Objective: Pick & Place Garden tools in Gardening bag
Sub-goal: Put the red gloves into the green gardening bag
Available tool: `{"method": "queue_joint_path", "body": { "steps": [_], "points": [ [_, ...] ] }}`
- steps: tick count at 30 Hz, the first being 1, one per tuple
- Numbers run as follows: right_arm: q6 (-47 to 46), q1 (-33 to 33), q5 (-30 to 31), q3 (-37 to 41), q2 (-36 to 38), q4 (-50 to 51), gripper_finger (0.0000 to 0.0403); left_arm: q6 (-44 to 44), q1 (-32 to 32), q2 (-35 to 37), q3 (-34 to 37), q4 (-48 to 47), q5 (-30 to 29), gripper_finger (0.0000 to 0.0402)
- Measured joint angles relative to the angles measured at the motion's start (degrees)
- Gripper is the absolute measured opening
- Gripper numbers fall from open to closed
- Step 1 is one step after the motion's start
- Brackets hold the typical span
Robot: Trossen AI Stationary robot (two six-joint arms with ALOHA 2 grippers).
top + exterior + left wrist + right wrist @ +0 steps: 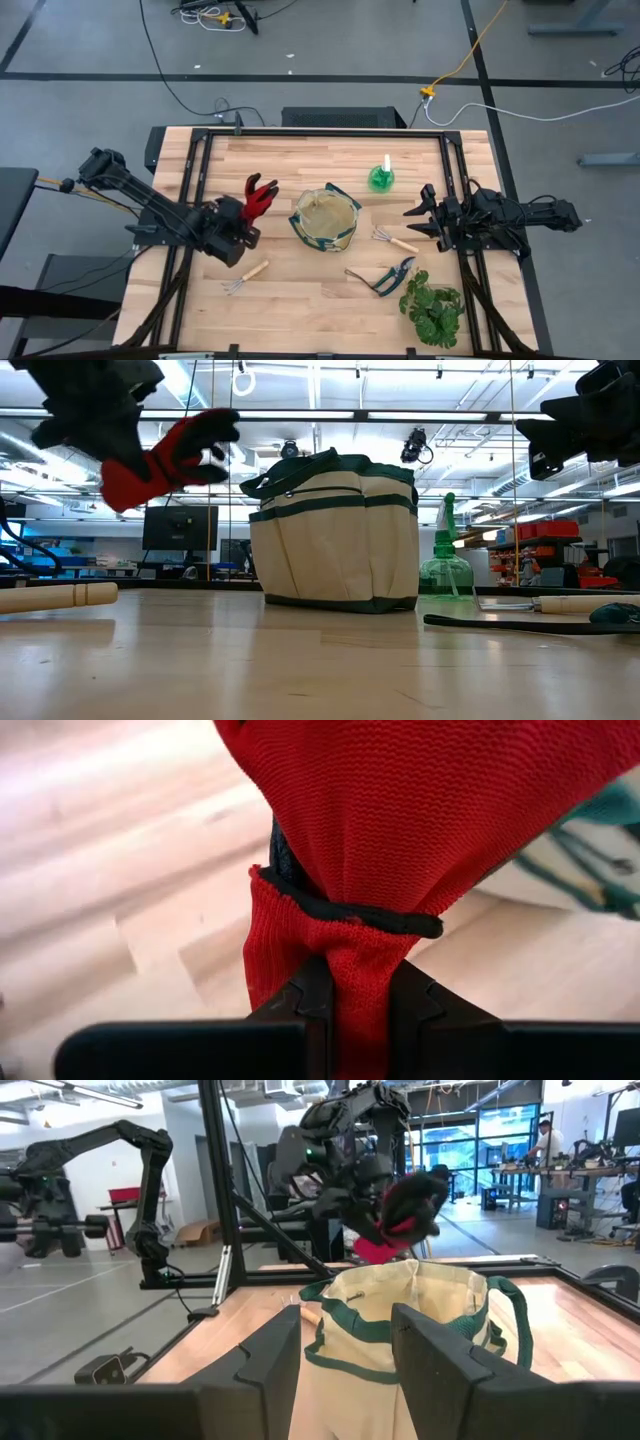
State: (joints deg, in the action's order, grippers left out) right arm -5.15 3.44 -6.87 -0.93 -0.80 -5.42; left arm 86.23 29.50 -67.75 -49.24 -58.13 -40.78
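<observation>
My left gripper point(243, 209) is shut on the red gloves point(260, 195), held in the air left of the gardening bag point(325, 221), a tan tote with green trim that stands upright on the table. The gloves also show in the low view point(160, 460). My right gripper point(418, 221) is open and empty, to the right of the bag. A green spray bottle point(381, 178) stands behind the bag. One wooden-handled rake point(245, 277) lies near left, another point(394, 240) lies right of the bag. Pruning shears point(385, 277) lie near right. My left gripper pinches the gloves' cuff end point(345, 980) between its two fingers, the knit bunched in the gap. The fingers slant down from the table's left. The gloves are lifted clear of the table and stick out past the fingertips toward the bag.
A leafy green plant point(434, 308) sits at the near right corner. A dark metal frame point(320, 133) borders the table. Bare wood lies in front of the bag.
</observation>
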Motion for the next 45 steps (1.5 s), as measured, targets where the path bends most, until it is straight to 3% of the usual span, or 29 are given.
{"method": "queue_joint_path", "body": {
  "steps": [9, 20, 30, 45],
  "points": [
    [-0.15, -0.01, 0.00, 0.00, 0.00, -0.02, 0.0160, -9.21, 0.00, 0.81, -2.07, 3.88, -5.34, 0.0045],
    [-0.15, 0.00, 0.00, -0.02, 0.00, -0.06, 0.0160, -30.10, -0.02, 5.29, -2.07, 20.35, -11.75, 0.0045],
    [-0.13, -0.02, 0.00, 0.00, 0.02, -0.08, 0.0160, -48.46, -1.49, 5.27, -2.07, 36.21, -11.53, 0.0045],
    [-0.13, -0.01, 0.00, -0.01, 0.02, -0.06, 0.0160, -67.55, -10.07, 5.01, -2.05, 53.68, 3.05, 0.0045]
  ]
}}
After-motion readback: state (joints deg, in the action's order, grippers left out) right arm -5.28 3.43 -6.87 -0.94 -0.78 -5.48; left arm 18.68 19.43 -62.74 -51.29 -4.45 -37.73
